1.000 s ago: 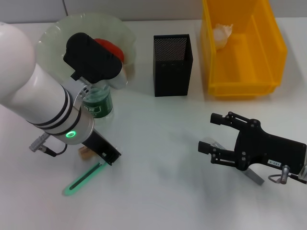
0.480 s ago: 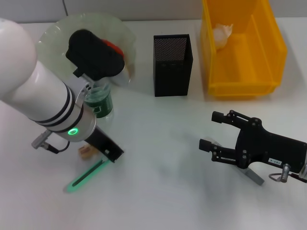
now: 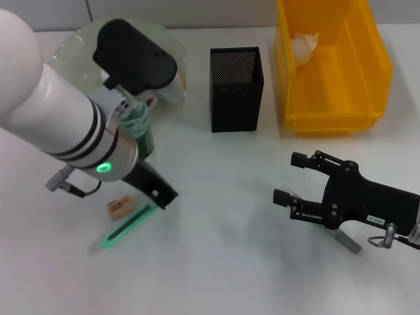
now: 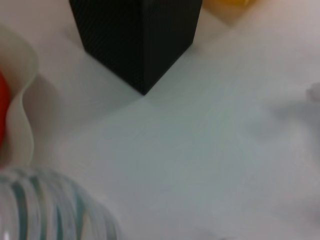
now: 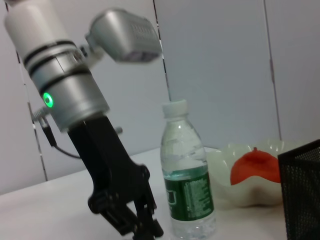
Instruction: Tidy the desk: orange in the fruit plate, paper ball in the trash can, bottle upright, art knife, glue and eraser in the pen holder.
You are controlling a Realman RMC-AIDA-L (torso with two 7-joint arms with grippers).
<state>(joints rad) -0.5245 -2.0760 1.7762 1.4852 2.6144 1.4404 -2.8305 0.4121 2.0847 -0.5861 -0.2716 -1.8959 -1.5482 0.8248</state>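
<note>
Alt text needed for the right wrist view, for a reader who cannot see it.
A clear water bottle with a green label stands upright on the white table, beside the left gripper. Behind it, an orange sits in a pale plate, with a black mesh pen holder nearby.

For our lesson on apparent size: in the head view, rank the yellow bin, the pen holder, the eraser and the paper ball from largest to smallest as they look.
1. Yellow bin
2. Pen holder
3. Paper ball
4. Eraser
</note>
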